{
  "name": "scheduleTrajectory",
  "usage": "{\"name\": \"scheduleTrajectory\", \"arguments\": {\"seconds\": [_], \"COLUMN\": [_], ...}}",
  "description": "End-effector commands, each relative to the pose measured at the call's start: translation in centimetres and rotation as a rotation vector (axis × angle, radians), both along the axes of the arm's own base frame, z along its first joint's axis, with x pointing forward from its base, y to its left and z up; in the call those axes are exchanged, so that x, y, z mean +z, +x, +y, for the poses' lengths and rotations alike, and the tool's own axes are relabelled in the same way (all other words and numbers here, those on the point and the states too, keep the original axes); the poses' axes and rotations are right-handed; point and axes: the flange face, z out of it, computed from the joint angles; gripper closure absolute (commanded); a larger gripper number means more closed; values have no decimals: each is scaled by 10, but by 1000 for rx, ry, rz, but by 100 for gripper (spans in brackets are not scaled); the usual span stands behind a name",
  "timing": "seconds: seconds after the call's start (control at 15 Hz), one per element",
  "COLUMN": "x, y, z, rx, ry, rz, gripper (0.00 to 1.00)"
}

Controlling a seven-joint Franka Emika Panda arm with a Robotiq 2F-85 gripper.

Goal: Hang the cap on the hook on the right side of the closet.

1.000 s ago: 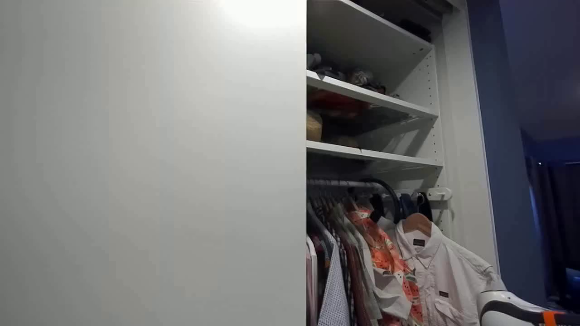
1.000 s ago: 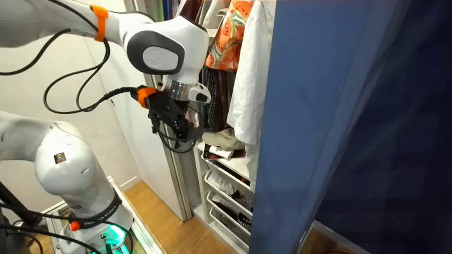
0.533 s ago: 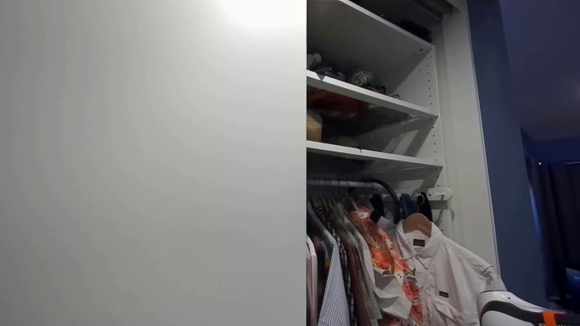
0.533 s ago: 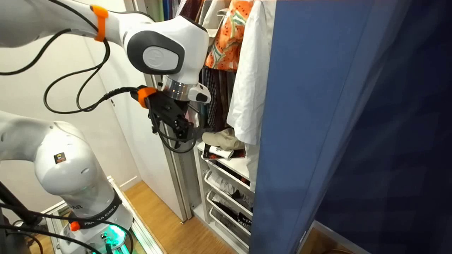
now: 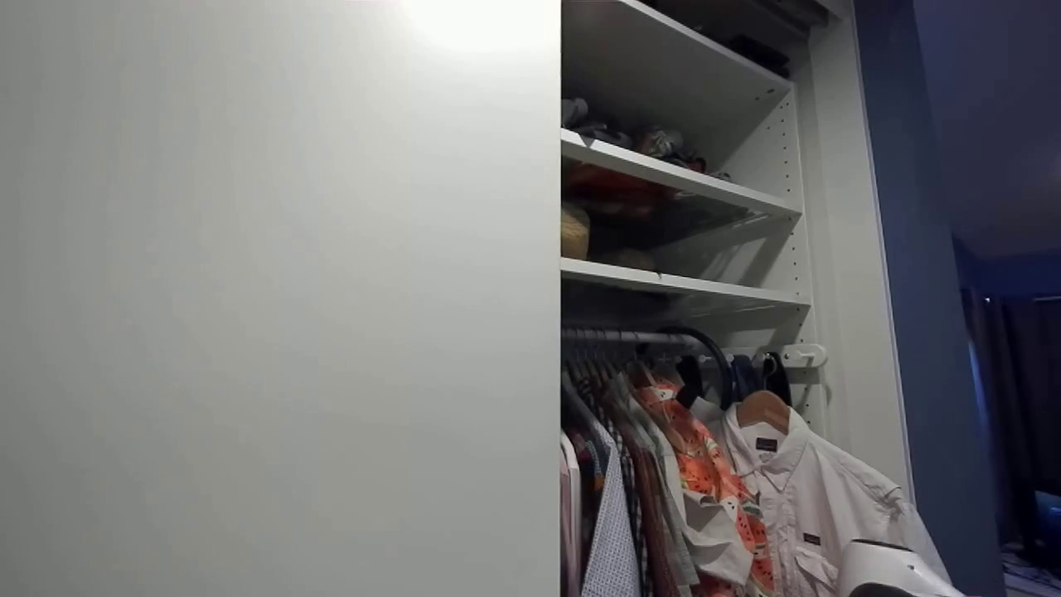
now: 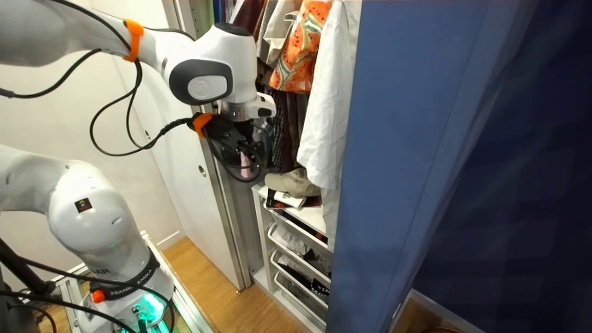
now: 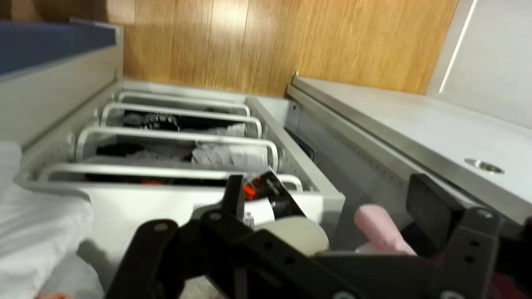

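Inside the closet [image 5: 452,298], a beige cap [image 6: 300,185] lies atop the white drawer unit [image 7: 124,211] — wooden floor [image 6: 222,277] below, blue wall [image 6: 397,138] alongside. The hand [image 7: 334,199] hangs near — jaws spread wide apart.

Wht drawer-unit top [image 7: 137,203] is carrying a dark mag [image 7: 270,191] nr its front edge; a wht tube [image 6: 289,200] is lying on the mag, & the tan cap [image 6: 292,183] is partly covering it, exact support unclear. In an exterior view, a wht shelf [image 5: 746,194] is holding misc. dim items [image 5: 663,143]; the lower shelf [image 5: 721,288] is bearing a tan obj. [image 5: 574,232], partly hidden.
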Motion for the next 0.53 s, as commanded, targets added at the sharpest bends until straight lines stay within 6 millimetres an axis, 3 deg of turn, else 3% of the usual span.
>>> {"name": "scheduleTrajectory", "arguments": {"seconds": [0.0,0.13,0.27,0.33,0.47], "x": [0,-3,-29,-5,-26], "y": [28,57,84,55,70], "z": [49,53,42,52,46], "rx": [-18,-43,-100,-56,-82], "ry": [-22,-79,-116,-82,-99], "rz": [-186,-280,-285,-303,-289], "gripper": [0,0,0,0,0]}}
